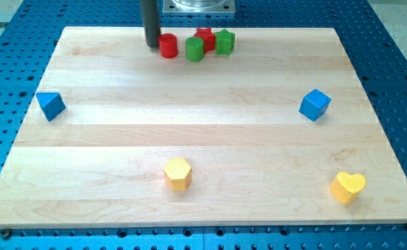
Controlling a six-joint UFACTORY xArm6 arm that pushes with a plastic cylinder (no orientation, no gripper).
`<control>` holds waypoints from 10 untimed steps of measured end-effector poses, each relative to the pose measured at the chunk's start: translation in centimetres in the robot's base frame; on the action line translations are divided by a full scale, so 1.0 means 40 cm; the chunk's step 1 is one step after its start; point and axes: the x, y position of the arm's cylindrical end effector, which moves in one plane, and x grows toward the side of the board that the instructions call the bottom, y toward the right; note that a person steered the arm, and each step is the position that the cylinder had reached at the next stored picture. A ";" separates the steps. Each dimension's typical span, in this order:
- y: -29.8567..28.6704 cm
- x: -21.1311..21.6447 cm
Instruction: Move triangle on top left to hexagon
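A blue triangle (pixel 51 105) lies at the left edge of the wooden board (pixel 203 132), in the upper left part. A yellow hexagon (pixel 178 173) lies at the view's bottom, a little left of centre. My tip (pixel 152 45) stands at the top of the board, touching or just left of a red cylinder (pixel 168 46). The tip is far above and to the right of the blue triangle.
Next to the red cylinder stand a green cylinder (pixel 194 49), a red star-like block (pixel 205 38) and a green star-like block (pixel 223 42). A blue cube (pixel 314 105) lies at the right. A yellow heart (pixel 347 187) lies at the bottom right.
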 end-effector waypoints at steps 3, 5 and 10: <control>-0.319 0.081; -0.458 0.378; -0.526 0.658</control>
